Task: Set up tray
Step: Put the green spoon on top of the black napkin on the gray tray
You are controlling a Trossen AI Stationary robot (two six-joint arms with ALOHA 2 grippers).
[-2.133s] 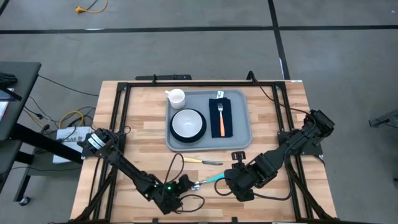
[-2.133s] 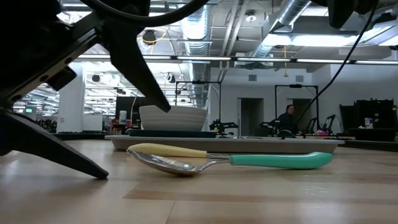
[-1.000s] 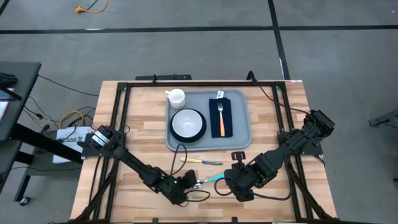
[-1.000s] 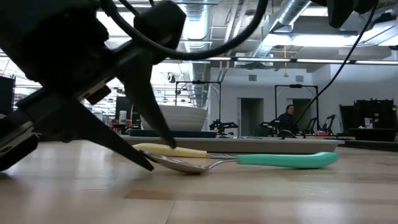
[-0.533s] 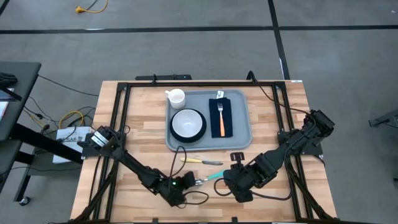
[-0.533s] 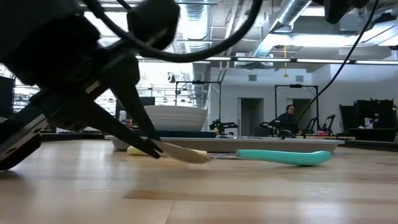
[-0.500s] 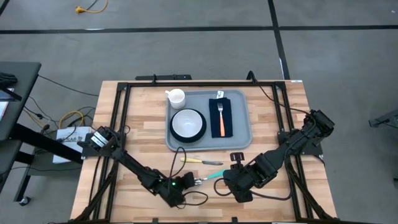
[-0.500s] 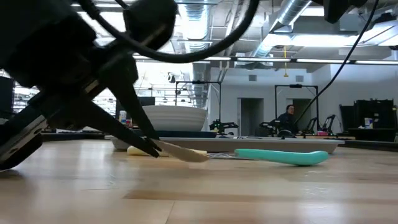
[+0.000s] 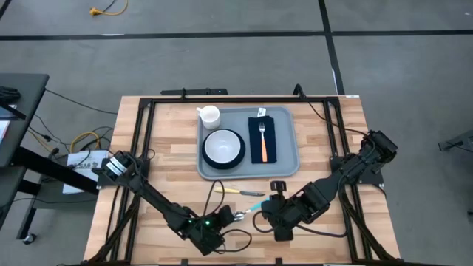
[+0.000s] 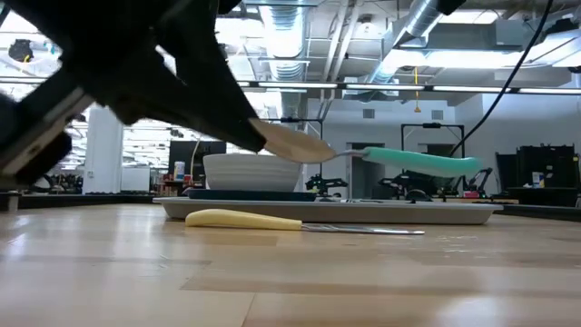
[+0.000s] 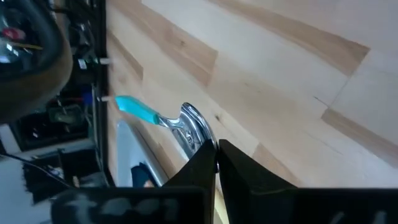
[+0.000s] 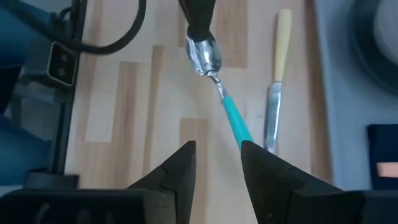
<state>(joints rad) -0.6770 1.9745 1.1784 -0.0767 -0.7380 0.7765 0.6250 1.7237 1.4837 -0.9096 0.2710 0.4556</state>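
Low view: the tray (image 10: pixel 363 213) appears edge-on only, its floor hidden, and the plate under the bowl (image 10: pixel 252 171) shows as a dark sliver. Left wrist view: the spoon (image 11: pixel 163 119) bowl is partly covered by the left gripper (image 11: pixel 216 163) fingers. Right wrist view: the napkin (image 12: pixel 384 152) and bowl are cut off by the picture's edge.

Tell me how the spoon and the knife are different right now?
The spoon has a teal handle; the knife has a pale yellow one. The spoon is up in the air, pinched at its bowl by the left end effector; the knife lies flat on the table. Both are off the tray.
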